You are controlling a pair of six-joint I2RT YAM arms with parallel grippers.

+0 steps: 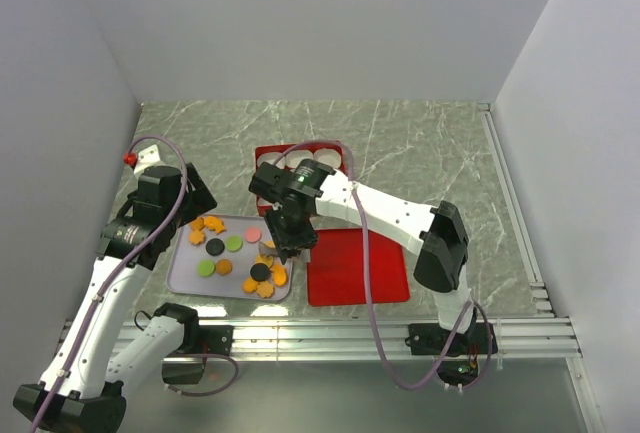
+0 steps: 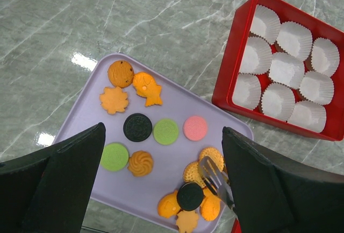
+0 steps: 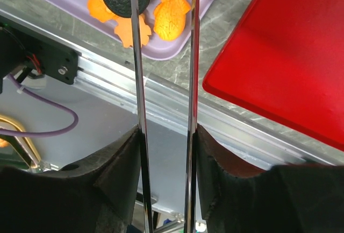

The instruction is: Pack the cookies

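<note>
white paper cups (image 2: 287,69), nine; green cookies (image 2: 166,131), two; black cookies (image 2: 138,127), two

Surface finishes
Glossy marble-look table (image 2: 107,18); matt plastic tray (image 2: 177,104); polished metal tongs (image 3: 138,71); pleated paper cups (image 2: 287,69); matt cookies (image 2: 166,131)

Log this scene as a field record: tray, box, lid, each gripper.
tray: lavender tray holding the cookies, which are orange, green, black and pink
box: red box with nine white paper cups, all empty
lid: red lid flat on the table, right of the tray
left gripper: left gripper open, holding nothing, above the tray
right gripper: right gripper clamped on metal tongs, tips at the cookie cluster in the tray's near right corner
</note>
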